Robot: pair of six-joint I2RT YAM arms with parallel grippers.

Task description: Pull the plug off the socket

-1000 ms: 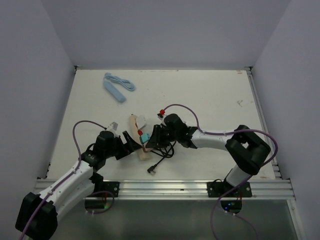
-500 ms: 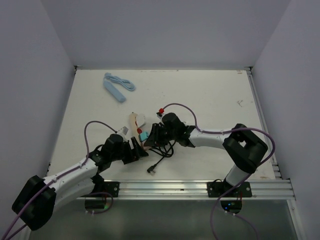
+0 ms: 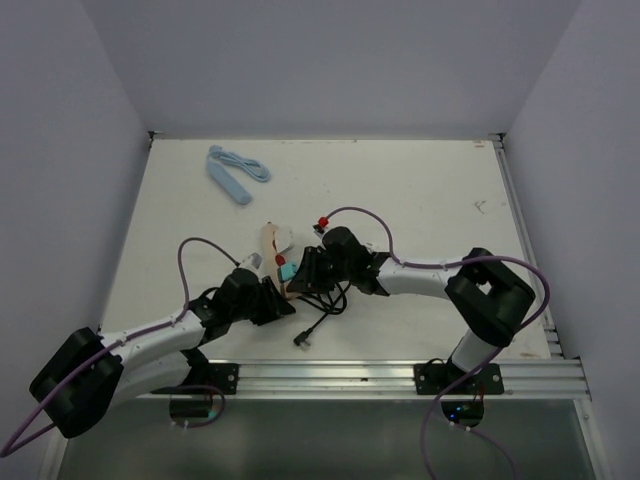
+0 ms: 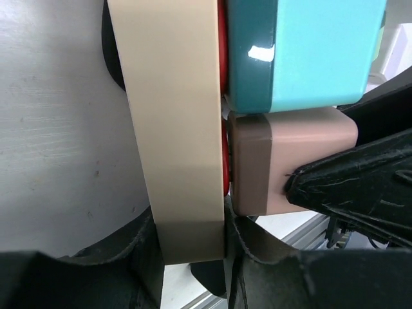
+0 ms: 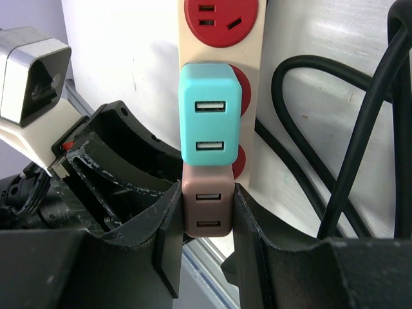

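Jaws of right gripper [image 5: 205, 222] were clamped on the tan plug [image 5: 207, 205], one finger each side; the plug sat in the end socket of the power strip [image 4: 174, 129]. Jaws of left gripper [image 4: 191, 254] were clamped across the strip's near end, with its long axis running straight ahead from them. Plug stood off the strip's face toward the right wrist, so likely a straight-back pull by the right arm. Teal plug [image 5: 210, 109] touched it just beyond. Black cord [image 5: 360, 148] lay beside on the surface [image 5: 129, 58]. No readable writing, only USB slots.

White table [image 3: 420, 190], pale grey walls [image 3: 330, 60], metal rail [image 3: 330, 375]
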